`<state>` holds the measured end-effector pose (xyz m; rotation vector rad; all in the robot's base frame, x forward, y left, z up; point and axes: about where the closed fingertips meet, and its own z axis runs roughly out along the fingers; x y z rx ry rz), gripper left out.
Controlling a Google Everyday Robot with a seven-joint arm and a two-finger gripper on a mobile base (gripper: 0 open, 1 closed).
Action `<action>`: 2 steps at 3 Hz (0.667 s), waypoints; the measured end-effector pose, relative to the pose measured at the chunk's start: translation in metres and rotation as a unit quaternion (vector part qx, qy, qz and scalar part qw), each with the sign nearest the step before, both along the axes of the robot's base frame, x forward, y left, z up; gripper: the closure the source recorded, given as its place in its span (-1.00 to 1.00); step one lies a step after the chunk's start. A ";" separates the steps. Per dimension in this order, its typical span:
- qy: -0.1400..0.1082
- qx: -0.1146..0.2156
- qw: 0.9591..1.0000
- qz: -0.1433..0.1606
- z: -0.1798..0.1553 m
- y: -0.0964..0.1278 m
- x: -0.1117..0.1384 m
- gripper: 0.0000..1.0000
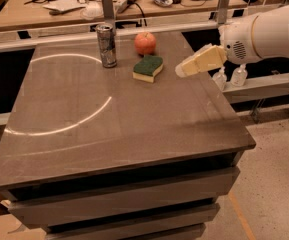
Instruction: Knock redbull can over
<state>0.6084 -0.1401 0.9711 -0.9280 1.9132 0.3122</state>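
The redbull can (106,45) is a slim silver-and-blue can with a shiny top. It stands upright near the far edge of the grey table (109,129). A red apple (145,43) sits to its right, shorter than the can. A green-and-yellow sponge (148,68) lies in front of the apple. My gripper (183,69) has cream-coloured fingers and reaches in from the right on a white arm (264,34). It hovers over the table's right side, to the right of the sponge and well apart from the can.
A wooden workbench (134,4) with cables, papers and a keyboard runs behind the table. Two small clear bottles (231,76) stand on a ledge at the right. A metal post (108,4) rises behind the can. Speckled floor (274,184) lies at the lower right.
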 end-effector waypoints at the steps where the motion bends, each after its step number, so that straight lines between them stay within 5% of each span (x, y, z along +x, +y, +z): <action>1: -0.007 0.014 1.000 -0.004 -0.003 0.006 0.003 -1.00; 2: -0.041 0.064 0.997 0.025 -0.008 0.043 0.026 -1.00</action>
